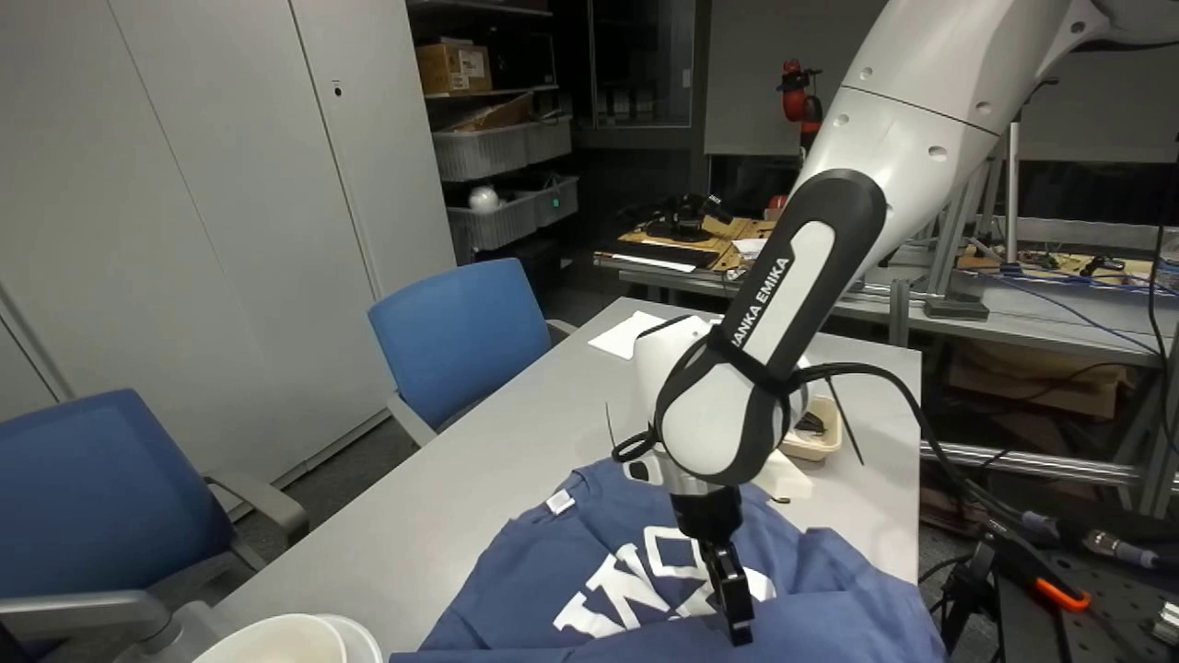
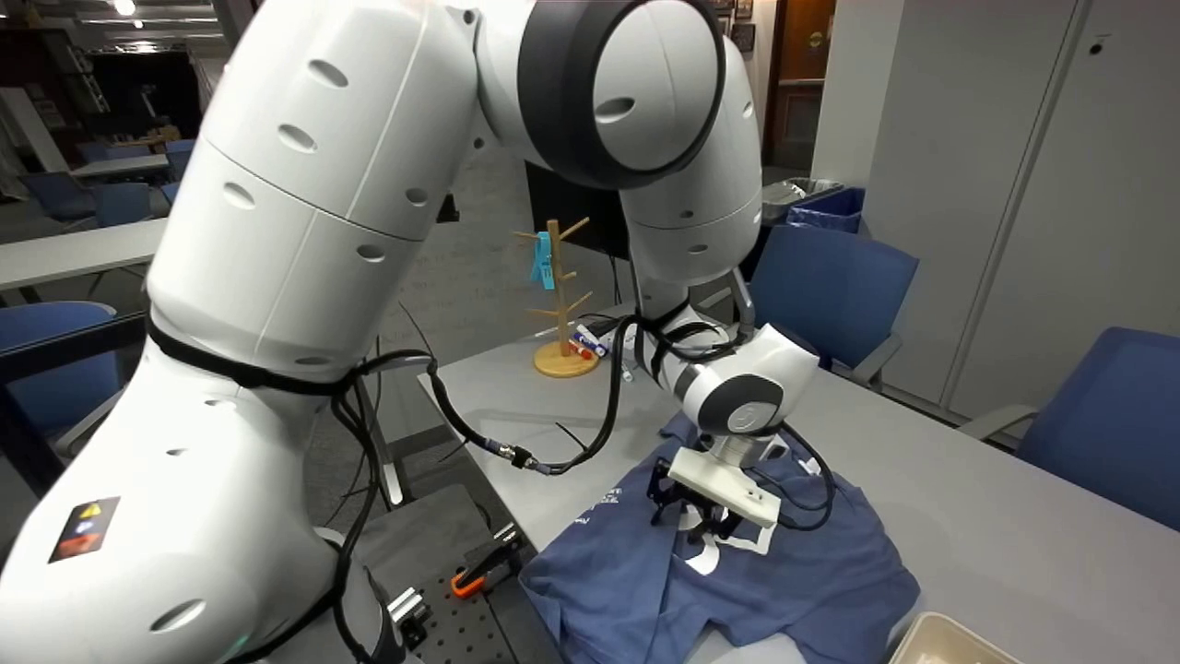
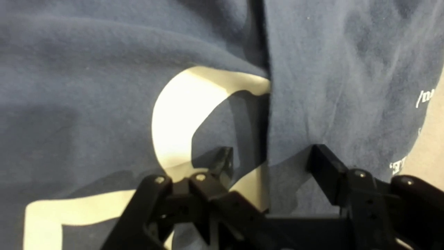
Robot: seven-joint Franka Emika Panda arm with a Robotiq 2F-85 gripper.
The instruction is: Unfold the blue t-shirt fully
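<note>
your gripper [image 3: 272,156] has jaws spread with clear gap, fingers [image 3: 326,170] one each side of fold edge in blue t-shirt [image 2: 774,586]; you see nothing gripped. whether tips touch cloth, you cannot tell. shirt lies rumpled below on grey table [image 1: 516,460], flap folded over part of white print [image 3: 173,125]. your arm [image 1: 792,249] hangs over it in both exterior views. farther off, wooden peg stand [image 2: 558,314] with blue clip [image 2: 543,263], blue chairs [image 1: 461,336] along table side.
</note>
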